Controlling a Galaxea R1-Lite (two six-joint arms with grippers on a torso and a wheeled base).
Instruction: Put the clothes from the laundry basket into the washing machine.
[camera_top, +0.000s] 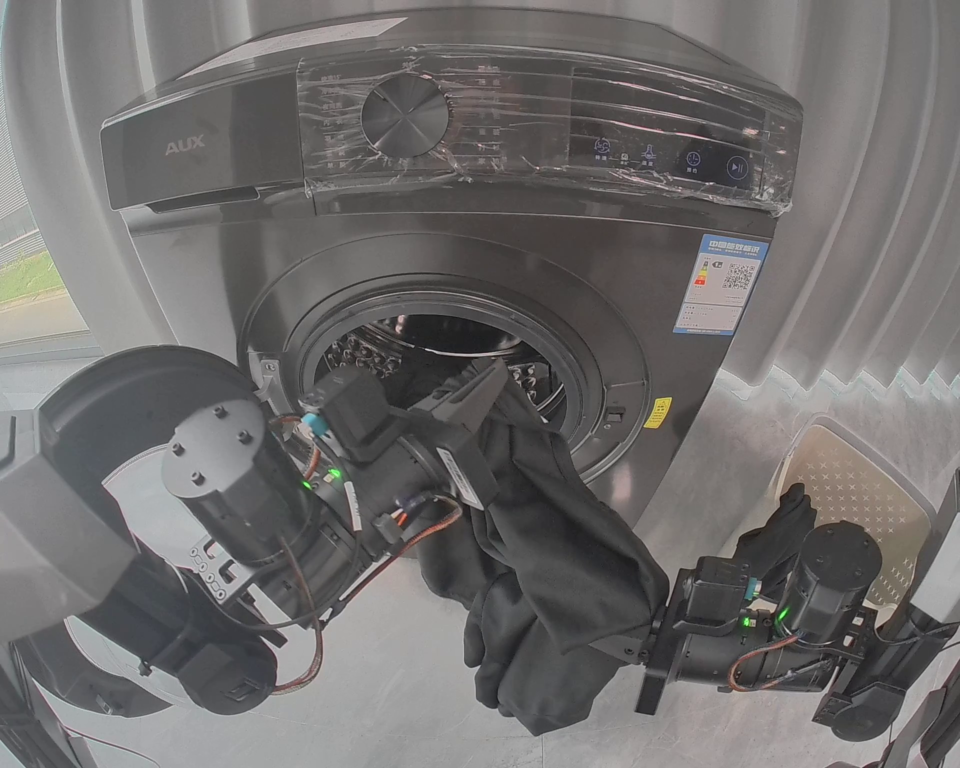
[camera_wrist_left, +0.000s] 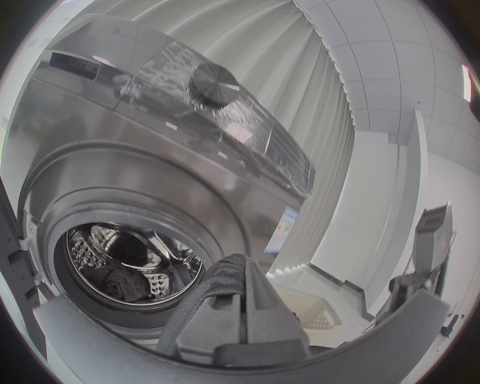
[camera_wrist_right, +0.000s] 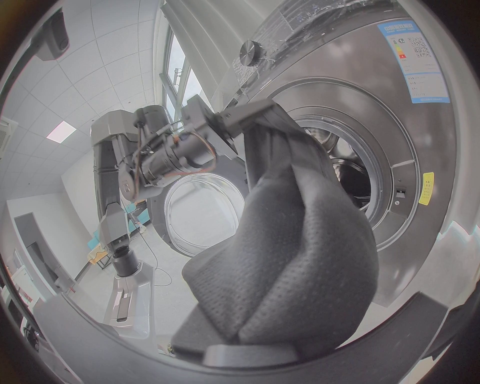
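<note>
Our left tool (camera_top: 480, 392) pinches the black garment (camera_top: 560, 560) at the mouth of the washing machine (camera_top: 450, 250). Our right tool (camera_top: 625, 648) grips its hanging end below that mouth. We should feed both ends deep inside before releasing, lest cloth drape over the rim.

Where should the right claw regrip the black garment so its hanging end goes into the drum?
Probably the bunched lowest fold of the garment, taken from below on the robot's right. The left claw pinches the top edge at the drum mouth and the right claw grips the middle, so that fold droops free beneath both, thick enough to pinch.
</note>
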